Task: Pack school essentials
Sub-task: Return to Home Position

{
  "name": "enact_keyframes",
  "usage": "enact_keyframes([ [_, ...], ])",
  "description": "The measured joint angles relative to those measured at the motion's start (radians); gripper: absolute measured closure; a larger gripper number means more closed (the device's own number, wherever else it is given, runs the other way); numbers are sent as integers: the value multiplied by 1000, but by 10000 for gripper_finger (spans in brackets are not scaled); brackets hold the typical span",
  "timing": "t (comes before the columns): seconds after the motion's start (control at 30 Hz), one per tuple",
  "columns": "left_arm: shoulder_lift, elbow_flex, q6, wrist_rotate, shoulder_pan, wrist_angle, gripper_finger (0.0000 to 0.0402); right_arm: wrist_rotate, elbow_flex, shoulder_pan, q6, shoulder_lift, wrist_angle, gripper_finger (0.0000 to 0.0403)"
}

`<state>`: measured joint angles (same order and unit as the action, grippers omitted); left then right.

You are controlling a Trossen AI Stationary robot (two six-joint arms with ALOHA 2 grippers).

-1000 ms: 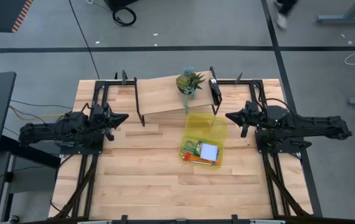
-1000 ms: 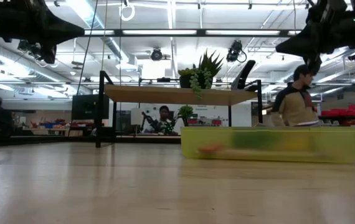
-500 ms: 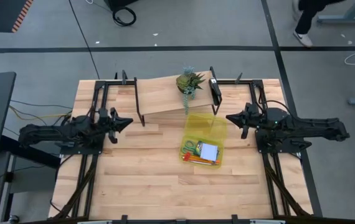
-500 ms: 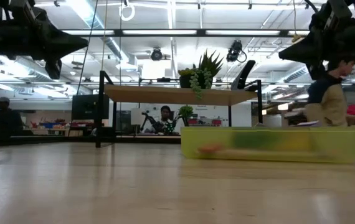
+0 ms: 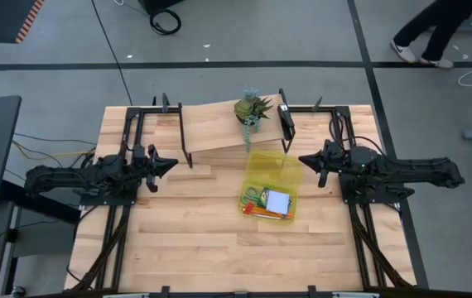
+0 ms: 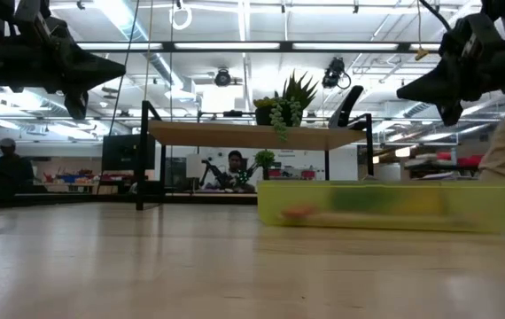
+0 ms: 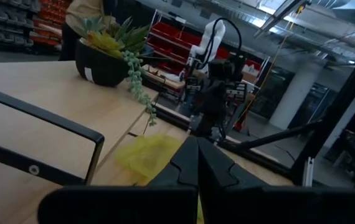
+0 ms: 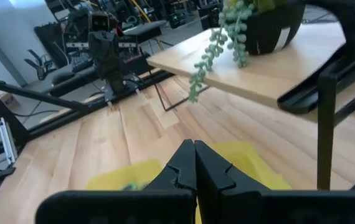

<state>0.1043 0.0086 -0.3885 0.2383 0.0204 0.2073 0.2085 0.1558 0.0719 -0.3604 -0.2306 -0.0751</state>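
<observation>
Hovering above the tabletop (image 5: 186, 240) at either side, the left claw (image 5: 168, 163) and right claw (image 5: 305, 157) are both clenched on nothing, fingers pressed together, well apart from the translucent yellow box (image 5: 276, 167) lying between them. At the box's end away from the shelf sit the pale blue notepad (image 5: 278, 201), green-handled scissors (image 5: 252, 197) and orange pencils (image 5: 267, 214). A potted plant (image 5: 252, 108) stands on the raised wooden shelf (image 5: 215, 128) just behind the box.
</observation>
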Motion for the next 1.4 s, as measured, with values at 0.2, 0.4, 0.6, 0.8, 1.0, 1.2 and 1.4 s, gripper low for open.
enact_keyframes([
  [0.2, 0, 0, 6, -15, 0, -48, 401, -8, -76, 0, -11, 0, 79, 401],
  [0.4, 0, 0, -48, -16, -1, -78, 401, -26, -115, 0, -76, 0, 98, 401],
  [0.6, 0, -1, -135, 1, -1, -88, 388, -25, -115, 0, -108, 0, 82, 386],
  [0.8, 0, -1, -124, 2, -1, -139, 382, 14, -115, 0, -122, 0, 29, 385],
  [1.0, 0, -1, -79, 1, -1, -139, 389, 15, -114, 0, 9, -11, 19, 383],
  [1.2, 0, -1, -79, 5, -1, -131, 382, 15, -114, 0, 94, -11, 16, 382],
  [1.4, 0, -2, -79, 4, -1, -127, 373, 15, -113, 0, 71, -11, 15, 382],
])
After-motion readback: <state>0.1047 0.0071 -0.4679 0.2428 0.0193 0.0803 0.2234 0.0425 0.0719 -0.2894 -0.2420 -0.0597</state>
